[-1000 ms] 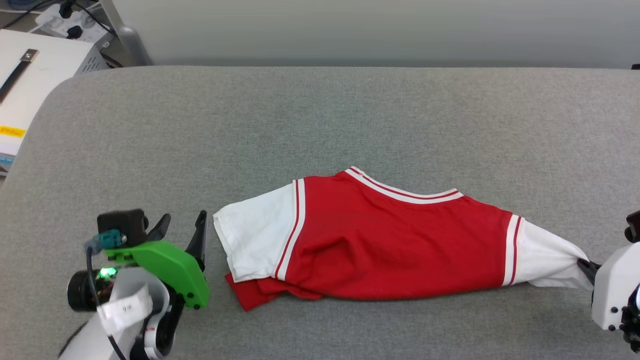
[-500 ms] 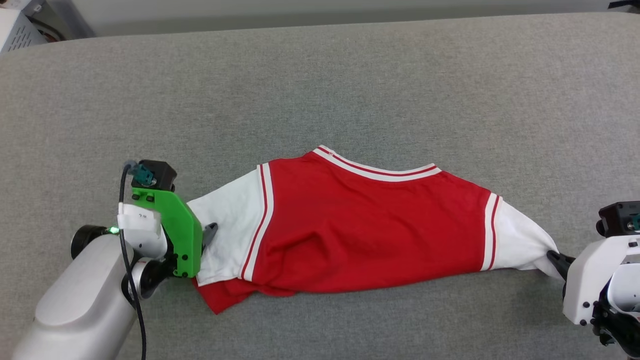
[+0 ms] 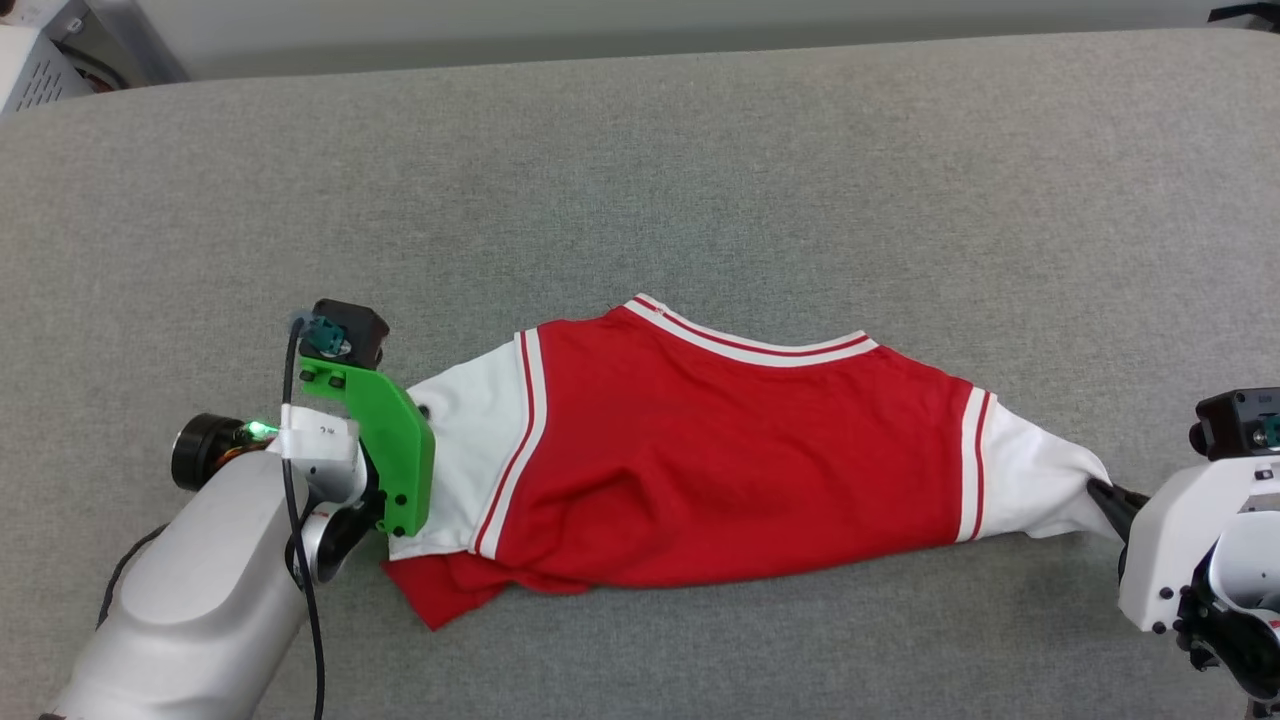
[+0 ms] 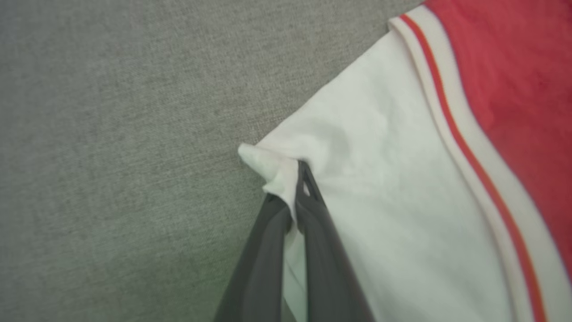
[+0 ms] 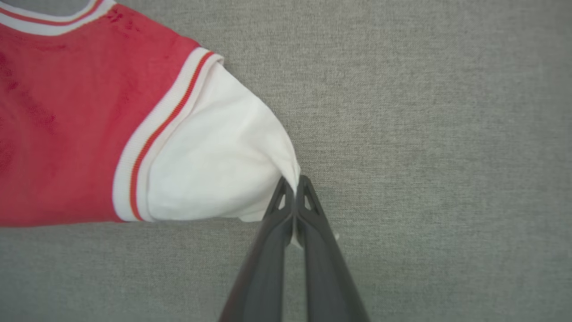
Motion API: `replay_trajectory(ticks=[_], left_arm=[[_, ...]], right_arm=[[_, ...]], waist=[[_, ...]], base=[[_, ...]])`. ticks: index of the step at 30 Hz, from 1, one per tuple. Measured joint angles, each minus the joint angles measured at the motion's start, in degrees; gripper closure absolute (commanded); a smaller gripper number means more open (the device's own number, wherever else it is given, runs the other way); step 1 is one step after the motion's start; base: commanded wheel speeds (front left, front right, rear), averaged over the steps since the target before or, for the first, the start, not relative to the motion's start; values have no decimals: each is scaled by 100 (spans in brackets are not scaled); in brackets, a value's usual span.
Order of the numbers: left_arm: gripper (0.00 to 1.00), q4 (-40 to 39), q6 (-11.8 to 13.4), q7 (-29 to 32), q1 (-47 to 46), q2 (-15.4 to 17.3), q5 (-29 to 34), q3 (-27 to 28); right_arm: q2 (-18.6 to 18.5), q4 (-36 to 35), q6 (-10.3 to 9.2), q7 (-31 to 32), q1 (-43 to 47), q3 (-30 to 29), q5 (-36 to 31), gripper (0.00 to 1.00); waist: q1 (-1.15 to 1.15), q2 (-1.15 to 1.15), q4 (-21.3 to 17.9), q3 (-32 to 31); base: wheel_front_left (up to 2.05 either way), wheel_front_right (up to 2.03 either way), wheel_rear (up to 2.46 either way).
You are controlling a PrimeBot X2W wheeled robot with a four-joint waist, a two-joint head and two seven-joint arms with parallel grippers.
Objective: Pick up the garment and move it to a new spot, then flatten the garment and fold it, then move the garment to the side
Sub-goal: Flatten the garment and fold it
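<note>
Two sleeve ends pinched: left pincer (image 4: 291, 190) clamped on garment (image 3: 720, 470) left sleeve, right pincer (image 5: 293, 184) on right sleeve.

Left forearm (image 3: 190, 580) silver-grey; green bracket (image 3: 385, 450), black cable (image 3: 288, 390), white label (image 3: 320, 435). Right wrist housing (image 3: 1170, 540) white; right gripper (image 5: 295, 181) fingers dark grey

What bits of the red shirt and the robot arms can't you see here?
- Head view: the green bracket covers the fingers of the left gripper.
- Head view: the right edge cuts off the right arm.
- Every view: the garment hides its own underside against the grey surface.
</note>
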Motion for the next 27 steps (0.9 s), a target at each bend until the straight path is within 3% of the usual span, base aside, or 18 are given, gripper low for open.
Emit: replay_trajectory(ticks=[6, 11, 19, 27], left_arm=[[100, -35, 346, -581, -362, 33, 315, 164], [100, 130, 417, -932, -937, -11, 449, 272], [100, 942, 314, -1792, -2487, -183, 755, 471], [100, 1628, 159, -2876, -3916, -147, 1084, 645]], right_arm=[[-190, 199, 1, -119, -479, 54, -43, 100], [-426, 687, 1, -247, -1160, 133, -42, 100], [-646, 1745, 1, -935, -3263, 417, -29, 100], [-611, 2797, 3, -2094, -5410, 469, -343, 100]], waist=[[0, 0, 59, -263], [0, 0, 120, -456], [0, 0, 73, -378], [0, 0, -43, 40]], base=[[0, 0, 0], [0, 0, 0], [0, 0, 0], [0, 0, 0]])
